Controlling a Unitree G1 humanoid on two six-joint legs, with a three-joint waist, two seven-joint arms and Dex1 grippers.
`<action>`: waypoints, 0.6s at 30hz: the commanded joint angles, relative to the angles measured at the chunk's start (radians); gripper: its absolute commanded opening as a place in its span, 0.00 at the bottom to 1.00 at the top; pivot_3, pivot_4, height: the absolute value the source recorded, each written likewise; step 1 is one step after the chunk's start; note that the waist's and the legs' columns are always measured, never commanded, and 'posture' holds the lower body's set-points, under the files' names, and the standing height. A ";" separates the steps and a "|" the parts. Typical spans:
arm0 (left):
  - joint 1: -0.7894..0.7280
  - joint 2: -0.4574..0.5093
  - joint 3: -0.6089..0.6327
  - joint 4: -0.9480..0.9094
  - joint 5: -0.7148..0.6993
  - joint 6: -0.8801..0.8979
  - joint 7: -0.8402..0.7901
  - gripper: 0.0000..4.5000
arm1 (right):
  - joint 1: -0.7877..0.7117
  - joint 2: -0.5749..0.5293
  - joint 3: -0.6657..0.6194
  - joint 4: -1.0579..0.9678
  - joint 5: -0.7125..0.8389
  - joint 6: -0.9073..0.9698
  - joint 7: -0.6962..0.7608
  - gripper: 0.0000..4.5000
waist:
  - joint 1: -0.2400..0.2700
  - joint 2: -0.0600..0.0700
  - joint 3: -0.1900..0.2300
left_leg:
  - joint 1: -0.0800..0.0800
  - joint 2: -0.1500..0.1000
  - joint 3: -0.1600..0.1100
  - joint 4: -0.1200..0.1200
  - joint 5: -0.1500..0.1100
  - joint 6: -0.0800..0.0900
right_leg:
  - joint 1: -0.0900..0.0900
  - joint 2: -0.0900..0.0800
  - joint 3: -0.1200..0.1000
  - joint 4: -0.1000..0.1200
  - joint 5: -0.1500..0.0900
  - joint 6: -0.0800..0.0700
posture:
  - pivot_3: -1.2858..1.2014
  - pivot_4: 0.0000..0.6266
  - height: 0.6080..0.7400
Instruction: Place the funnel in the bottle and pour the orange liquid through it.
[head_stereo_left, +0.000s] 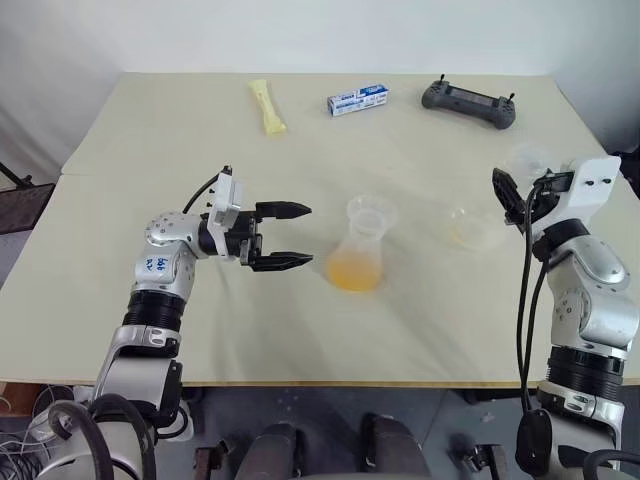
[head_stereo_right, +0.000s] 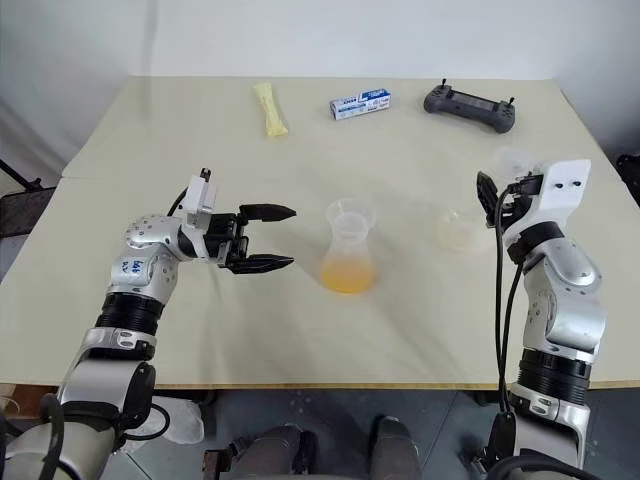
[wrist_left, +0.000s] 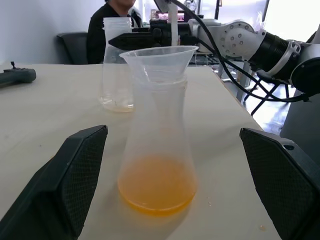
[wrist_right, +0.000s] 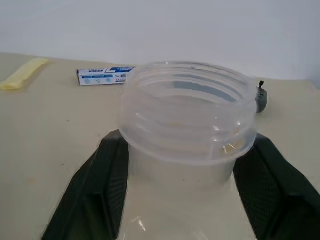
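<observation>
The conical flask (head_stereo_left: 357, 258) stands upright near the middle of the cream table (head_stereo_left: 150, 140), with the clear funnel (head_stereo_left: 370, 215) seated in its neck. The orange liquid (head_stereo_left: 354, 272) lies as a shallow pool at the bottom of that flask, bright through the plastic.

At about nine o'clock from the flask, the left gripper (head_stereo_left: 290, 236) hangs level, pointing across toward it, its two black fingers spread wide with nothing between them. It sits just beside the flask without touching; in the left wrist view the flask stands between the two finger pads (wrist_left: 75, 175), apart from both.

At about three o'clock from the flask stands the larger clear flask with the threaded wide neck (head_stereo_left: 470, 228), upright and nearly drained, only a faint yellowish film showing at its bottom. The right gripper (head_stereo_left: 512, 197) is just beyond it on the far right. In the right wrist view its fingers (wrist_right: 95, 185) flank this flask's neck (wrist_right: 187, 112) on both sides; whether they are pressing on it or have let go, I cannot tell.

Along the far edge of the table, around twelve o'clock, lie a pale yellow packet (head_stereo_left: 267, 106), a small blue-and-white box (head_stereo_left: 358, 99) and a dark handheld controller (head_stereo_left: 468, 103), well apart from the flasks. A person in dark clothing (wrist_left: 112, 20) sits beyond the table in the left wrist view.
</observation>
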 joint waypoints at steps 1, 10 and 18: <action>0.009 0.002 0.007 -0.038 -0.001 0.003 0.016 1.00 | 0.013 -0.019 0.001 -0.065 0.039 -0.014 -0.003 0.99 | -0.001 0.000 0.000 | 0.000 0.000 0.000 0.000 0.000 0.000 | 0.000 0.000 0.000 0.000 0.000 0.000 | 0.52 0.24 1.00; 0.009 -0.002 0.012 -0.063 -0.013 0.049 0.056 1.00 | 0.002 -0.085 -0.019 -0.143 0.108 0.014 -0.004 1.00 | 0.001 0.000 0.000 | 0.000 0.000 0.000 0.000 0.000 0.000 | 0.000 0.000 0.000 0.000 0.000 0.000 | 0.52 0.24 1.00; 0.030 -0.003 0.042 -0.111 -0.037 0.107 0.126 1.00 | -0.029 -0.209 -0.037 -0.291 0.306 0.116 0.120 1.00 | 0.001 0.000 0.000 | 0.000 0.000 0.000 0.000 0.000 0.000 | 0.000 0.000 0.000 0.000 0.000 0.000 | 0.52 0.24 1.00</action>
